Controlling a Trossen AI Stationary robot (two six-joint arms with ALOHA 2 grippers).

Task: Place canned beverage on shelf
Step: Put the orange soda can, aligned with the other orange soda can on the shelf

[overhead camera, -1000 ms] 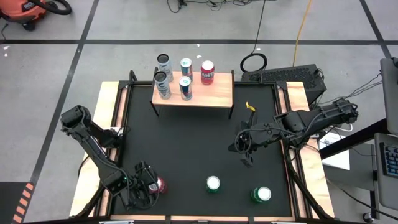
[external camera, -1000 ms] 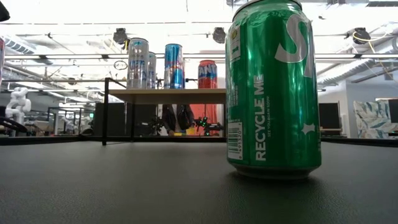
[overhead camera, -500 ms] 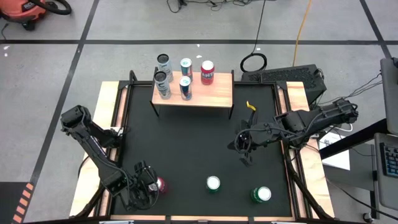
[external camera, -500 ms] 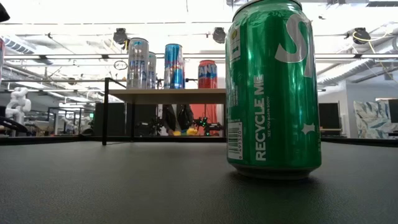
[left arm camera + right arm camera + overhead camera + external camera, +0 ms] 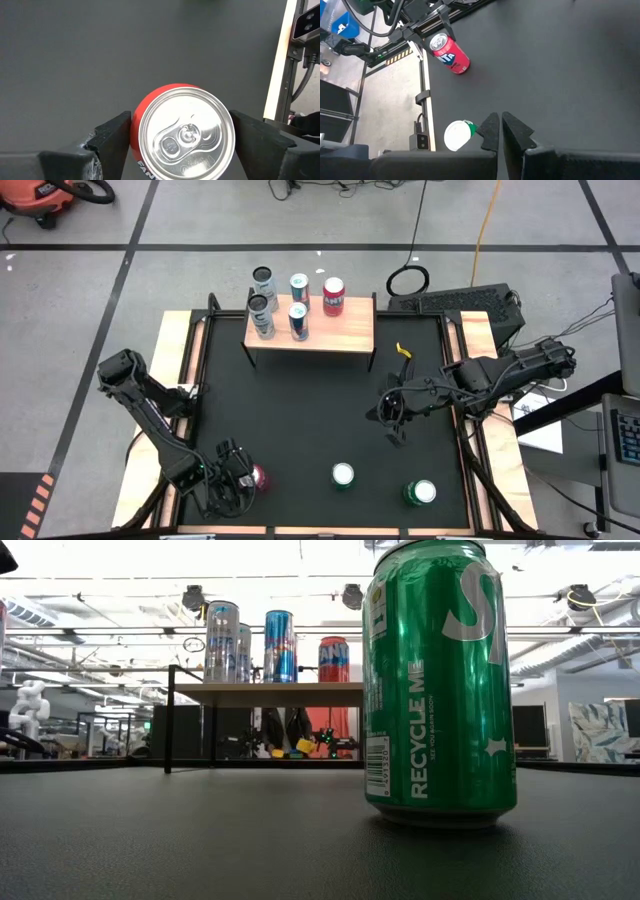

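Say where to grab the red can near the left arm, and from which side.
Grip the red can across its round wall, coming straight down from above: it stands upright, and the left gripper already has a jaw on each side, not quite touching.

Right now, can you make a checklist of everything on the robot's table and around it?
Surface: black mat with wooden side rails.
Job's things: shelf at the far edge with five cans on it; red can at the near left; two green cans near the front.
Clutter: small yellow thing right of the shelf.
Grippers: left gripper has a finger on each side of the red can, contact not clear; right gripper shut, over the mat's right side, holding nothing.
Cables: yellow cable and a black loop on the floor.
Surroundings: grey floor with black tape lines.
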